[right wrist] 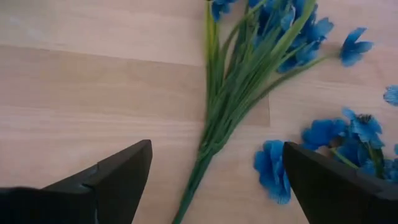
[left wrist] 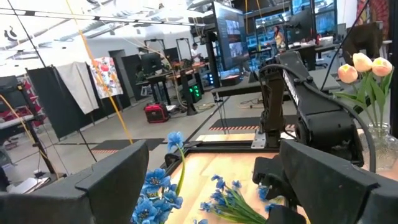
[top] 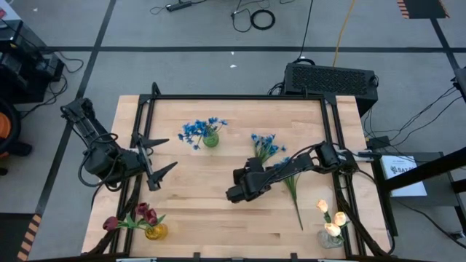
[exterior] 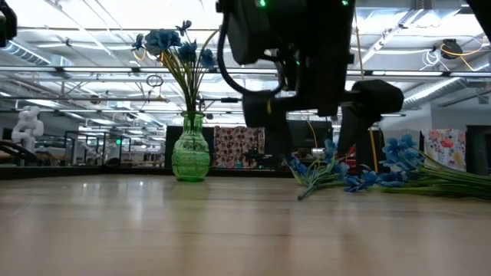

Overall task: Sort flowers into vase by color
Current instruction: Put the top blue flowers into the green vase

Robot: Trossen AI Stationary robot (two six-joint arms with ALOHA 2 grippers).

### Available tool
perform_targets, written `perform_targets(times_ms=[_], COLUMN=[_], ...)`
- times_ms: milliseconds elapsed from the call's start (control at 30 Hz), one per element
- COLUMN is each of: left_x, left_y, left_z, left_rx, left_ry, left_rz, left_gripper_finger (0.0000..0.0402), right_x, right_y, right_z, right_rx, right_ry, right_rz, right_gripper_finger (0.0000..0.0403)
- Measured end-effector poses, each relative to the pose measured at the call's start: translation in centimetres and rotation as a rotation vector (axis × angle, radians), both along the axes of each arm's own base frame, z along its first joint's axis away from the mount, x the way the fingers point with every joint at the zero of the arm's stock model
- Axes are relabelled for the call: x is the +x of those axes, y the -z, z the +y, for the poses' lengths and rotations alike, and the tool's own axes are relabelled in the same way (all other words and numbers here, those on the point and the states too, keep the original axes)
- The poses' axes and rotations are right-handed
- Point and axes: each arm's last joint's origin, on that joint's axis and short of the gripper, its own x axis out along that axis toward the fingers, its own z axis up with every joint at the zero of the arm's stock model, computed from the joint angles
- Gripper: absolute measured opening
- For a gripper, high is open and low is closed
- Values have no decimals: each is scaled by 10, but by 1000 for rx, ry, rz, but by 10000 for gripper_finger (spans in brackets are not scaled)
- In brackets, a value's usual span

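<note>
Where wood lies smooth, blue flowers (right wrist: 249,68), thin stems

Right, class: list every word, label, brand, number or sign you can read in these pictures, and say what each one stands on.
None can be read for certain.
White paper sheet beside the wooden table's right edge, high view: dark print, too small to read.
Bright monitor screens in the room, left wrist view: too blurred.
Colourful poster in that room: no legible words.
</note>
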Motion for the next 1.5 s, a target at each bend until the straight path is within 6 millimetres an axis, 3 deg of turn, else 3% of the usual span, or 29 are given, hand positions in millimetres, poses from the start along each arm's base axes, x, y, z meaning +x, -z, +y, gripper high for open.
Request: perform_targets(times_ms=[333,767,1000,1333,1500], left_x=[0,0,0,0,0], left_y=[0,0,0,0,0], left_z=[0,0,0,0,0], left_rx=[-2,16,16,17,17], left_ry=[0,-2,-1,-2,-2], left_rz=[-1,6,6,6,6], left_gripper_finger=[368,368,368,368,368], right_x=[-12,-6,-3,-1,0], right_y=[35,39,39,40,41], right_z=[-16,-25,-32,-32,-35], right_rx=[-2,13,23,35,76], right_ry=[52,24,-7,-134,-105], right_rz=[14,-20,-5,62,59], right_gripper_finger=[347,178,110,60,66])
